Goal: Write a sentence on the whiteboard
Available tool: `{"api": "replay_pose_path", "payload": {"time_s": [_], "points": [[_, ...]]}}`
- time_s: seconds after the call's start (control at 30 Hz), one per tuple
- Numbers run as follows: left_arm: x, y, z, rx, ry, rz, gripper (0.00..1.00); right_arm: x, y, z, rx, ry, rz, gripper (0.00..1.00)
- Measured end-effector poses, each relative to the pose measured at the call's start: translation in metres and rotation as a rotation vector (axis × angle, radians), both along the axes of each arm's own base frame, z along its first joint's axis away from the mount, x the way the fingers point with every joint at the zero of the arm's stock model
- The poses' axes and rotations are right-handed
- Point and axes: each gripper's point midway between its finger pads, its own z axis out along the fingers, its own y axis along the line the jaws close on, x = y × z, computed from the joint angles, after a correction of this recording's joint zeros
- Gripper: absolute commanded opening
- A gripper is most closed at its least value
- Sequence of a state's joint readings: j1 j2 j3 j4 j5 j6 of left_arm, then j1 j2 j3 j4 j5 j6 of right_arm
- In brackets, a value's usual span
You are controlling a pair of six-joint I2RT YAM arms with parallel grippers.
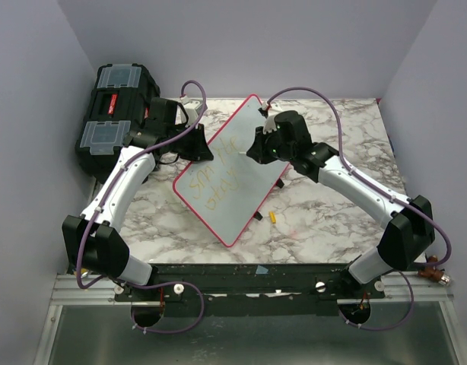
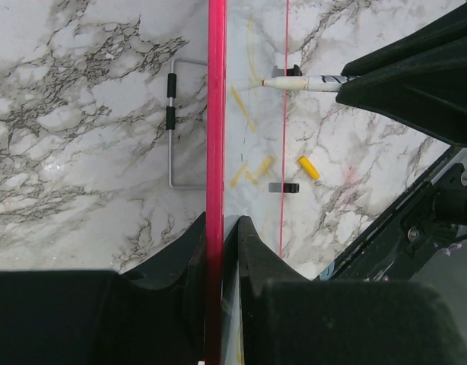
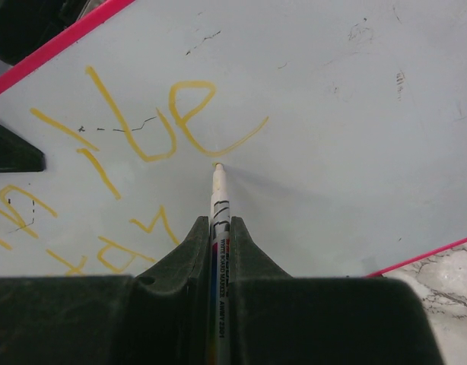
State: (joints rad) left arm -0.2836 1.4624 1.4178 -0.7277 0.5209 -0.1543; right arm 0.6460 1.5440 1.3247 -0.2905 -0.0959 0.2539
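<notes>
The whiteboard (image 1: pixel 232 176), white with a thin pink frame, rests slanted on the marble table. My left gripper (image 1: pixel 200 147) is shut on its left pink edge (image 2: pixel 216 114), one finger on each side (image 2: pixel 220 225). My right gripper (image 1: pixel 261 147) is shut on a white marker (image 3: pixel 219 204). The marker's tip touches the board (image 3: pixel 355 106) just below the yellow letters of the sentence (image 3: pixel 146 125). Two lines of yellow writing (image 1: pixel 211 179) cover the board's lower left part. In the left wrist view the marker (image 2: pixel 306 82) sticks out of the right gripper's black fingers (image 2: pixel 416 84).
A black toolbox (image 1: pixel 115 114) stands at the back left, behind the left arm. A yellow marker cap (image 1: pixel 272 217) lies on the table (image 1: pixel 325 220) right of the board's lower edge. A wire bracket with black grips (image 2: pixel 172 125) lies under the board.
</notes>
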Motion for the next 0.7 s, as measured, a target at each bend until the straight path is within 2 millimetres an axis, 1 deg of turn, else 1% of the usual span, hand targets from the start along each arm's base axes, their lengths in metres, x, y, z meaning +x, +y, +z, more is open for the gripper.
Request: {"api": "replay_pose_path", "payload": {"time_s": [0.2,0.33,0.7], "points": [[0.0,0.0,0.0,0.0,0.001,0.0,0.0,-0.001,0.0,-0.003,0.003,0.004,0.0,0.01],[0.0,0.0,-0.001,0.001,0.003,0.002,0.0,-0.005,-0.004,-0.012,-0.004,0.022,-0.001,0.01],[0.0,0.001,-0.002,0.003,0.007,0.003,0.0,-0.026,-0.015,-0.043,-0.02,0.096,0.003,0.01]]}}
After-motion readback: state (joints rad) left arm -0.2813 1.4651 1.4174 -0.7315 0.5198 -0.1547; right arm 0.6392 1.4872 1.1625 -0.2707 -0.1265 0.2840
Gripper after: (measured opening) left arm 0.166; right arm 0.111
